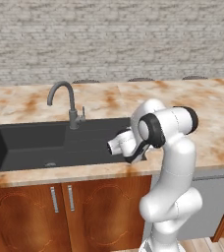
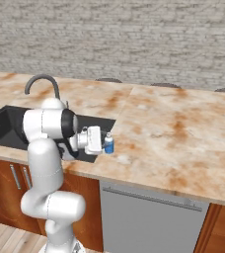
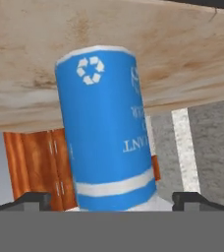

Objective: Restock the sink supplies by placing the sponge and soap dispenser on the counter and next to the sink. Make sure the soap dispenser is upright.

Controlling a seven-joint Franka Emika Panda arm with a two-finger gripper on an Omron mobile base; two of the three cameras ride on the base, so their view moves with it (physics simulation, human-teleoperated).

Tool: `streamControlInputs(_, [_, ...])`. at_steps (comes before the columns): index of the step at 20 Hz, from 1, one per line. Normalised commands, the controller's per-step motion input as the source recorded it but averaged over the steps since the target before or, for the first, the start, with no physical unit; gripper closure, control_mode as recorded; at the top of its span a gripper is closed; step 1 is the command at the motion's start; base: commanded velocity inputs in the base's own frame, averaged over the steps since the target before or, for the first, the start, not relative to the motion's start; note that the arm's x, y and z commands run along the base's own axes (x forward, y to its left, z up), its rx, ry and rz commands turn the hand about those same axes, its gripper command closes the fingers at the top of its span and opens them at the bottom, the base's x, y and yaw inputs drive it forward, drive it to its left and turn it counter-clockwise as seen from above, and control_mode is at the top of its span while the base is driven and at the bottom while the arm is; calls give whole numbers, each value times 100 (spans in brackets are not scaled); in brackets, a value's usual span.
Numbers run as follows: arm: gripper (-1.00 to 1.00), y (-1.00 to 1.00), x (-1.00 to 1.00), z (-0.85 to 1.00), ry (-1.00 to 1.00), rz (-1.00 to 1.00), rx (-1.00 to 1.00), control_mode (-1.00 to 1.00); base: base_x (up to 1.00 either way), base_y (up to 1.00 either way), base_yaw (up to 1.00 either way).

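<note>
The counter [image 2: 183, 133] ran wide across the room, beige with rust blotches, over brown cupboards. Set into it near the front edge was the sink [image 1: 30, 145], a dark basin with a curved tap [image 1: 65, 101] at its back rim; nothing could be made out lying in the basin.

The arm reached low over the front edge of the counter, just past the sink's right-hand end. The gripper [image 2: 102, 143] stood spread wide, one finger tip on either side of the soap dispenser [image 2: 108, 145] with a gap to each, so the bottle looked released rather than clenched. In the right base view the bottle stood upright on the counter, close to the front edge and just beside the sink's right rim. The hand view showed its blue body [image 3: 106, 133] with its printing upside down, since that camera was rolled over.

The bottle looked light, stiff and smooth, probably slippery plastic, narrow at the foot and so easy to tip. Its straight blue middle seemed the safest place to grasp, not the white pump top. How much soap it held could not be told.
</note>
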Motion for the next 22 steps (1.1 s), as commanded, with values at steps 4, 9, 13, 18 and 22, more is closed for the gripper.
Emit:
streamControlInputs(4, [-100, 33, -3, 19, -3, 0, 0, -100, 0, 0, 0])
streamControlInputs(9, [-100, 6, -57, 54, -10, 0, 0, -100, 0, 0, 0])
streamControlInputs(13, [-100, 0, -91, 75, -13, 0, 2, -100, 0, 0, 0])
streamControlInputs(18, [-100, 0, -91, 94, -12, 0, 2, -100, 0, 0, 0])
streamControlInputs(22, [-100, -12, -92, 99, -11, 0, 4, -100, 0, 0, 0])
